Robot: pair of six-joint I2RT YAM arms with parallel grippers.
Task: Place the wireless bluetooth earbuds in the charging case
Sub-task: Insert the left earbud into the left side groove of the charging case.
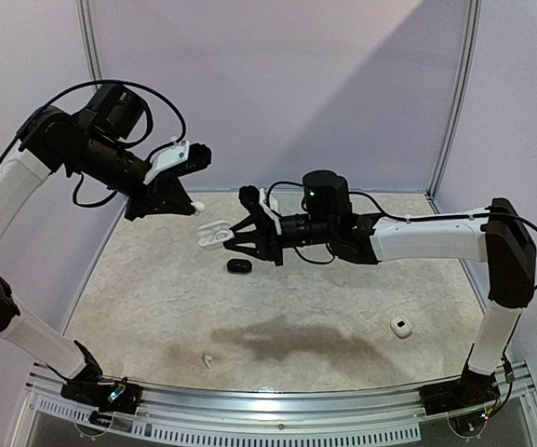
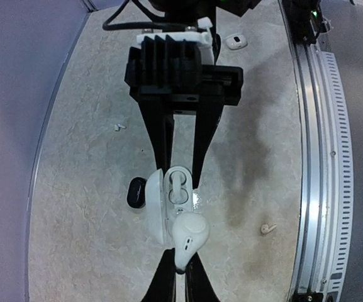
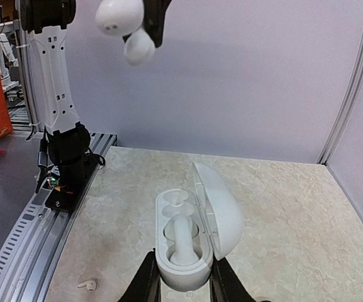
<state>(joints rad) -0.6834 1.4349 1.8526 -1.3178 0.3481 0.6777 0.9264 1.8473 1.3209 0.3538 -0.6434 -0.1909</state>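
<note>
Pinching the open charging case point(image 3: 222, 211) in our right gripper point(image 3: 184, 283), we needed the white earbud point(image 2: 190, 236), clamped in our left gripper point(image 2: 181, 275), squared over its socket point(image 3: 180, 242) before lowering.

An earbud point(image 2: 189, 234) in the left gripper point(image 2: 181, 277) hangs above the charging case point(image 3: 181, 242) held in the right gripper point(image 3: 182, 278).

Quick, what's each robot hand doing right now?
Left gripper: closed on a white earbud.
Right gripper: closed on the open white case.
</note>
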